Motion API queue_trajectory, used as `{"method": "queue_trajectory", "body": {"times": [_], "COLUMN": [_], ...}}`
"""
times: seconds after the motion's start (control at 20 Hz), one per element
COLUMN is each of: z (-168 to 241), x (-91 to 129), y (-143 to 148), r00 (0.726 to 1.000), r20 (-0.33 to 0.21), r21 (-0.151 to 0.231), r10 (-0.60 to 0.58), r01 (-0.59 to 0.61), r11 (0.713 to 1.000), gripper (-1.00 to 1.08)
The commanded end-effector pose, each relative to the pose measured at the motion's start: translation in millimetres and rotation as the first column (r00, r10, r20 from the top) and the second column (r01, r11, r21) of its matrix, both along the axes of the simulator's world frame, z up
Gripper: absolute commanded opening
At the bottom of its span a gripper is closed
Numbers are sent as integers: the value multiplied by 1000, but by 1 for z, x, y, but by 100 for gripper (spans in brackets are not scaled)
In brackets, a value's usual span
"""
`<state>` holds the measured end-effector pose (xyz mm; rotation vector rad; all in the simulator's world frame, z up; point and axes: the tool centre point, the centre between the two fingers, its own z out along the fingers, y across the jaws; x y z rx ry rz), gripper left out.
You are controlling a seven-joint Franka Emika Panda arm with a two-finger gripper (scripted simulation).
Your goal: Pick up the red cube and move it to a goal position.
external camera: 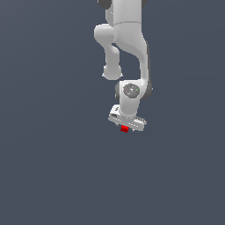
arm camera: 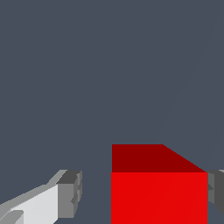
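The red cube [external camera: 125, 128] is a tiny bright red block that shows just under the white gripper [external camera: 126, 126] in the exterior view. In the wrist view the red cube [arm camera: 158, 197] sits between the two fingers of the gripper [arm camera: 142, 193]. One grey fingertip [arm camera: 215, 191] is against the cube's side. The other fingertip [arm camera: 71, 192] stands apart from the cube, with a strip of grey background showing between them. The jaws are open around the cube. The cube's lower part is cut off by the frame's edge.
The white arm [external camera: 127, 39] reaches down from the top of the exterior view. A plain dark grey surface [external camera: 52, 167] fills everything else, and no other object or marker shows.
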<state>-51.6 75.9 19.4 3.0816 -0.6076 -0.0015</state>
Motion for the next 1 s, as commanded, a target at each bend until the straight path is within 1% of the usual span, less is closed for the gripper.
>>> {"method": "queue_trajectory", "body": {"times": [0.0, 0.05, 0.1, 0.65, 0.95], "z": [0, 1, 1, 1, 14], "x": [1, 1, 1, 1, 2], "y": [0, 0, 0, 0, -2], "r00": [1000, 1000, 1000, 1000, 1000], "r20": [1, 1, 1, 1, 1], "r21": [0, 0, 0, 0, 0], "r10": [-1, -1, -1, -1, -1], "r01": [1, 1, 1, 1, 1], "r11": [1000, 1000, 1000, 1000, 1000], "gripper": [100, 100, -100, -100, -100]}}
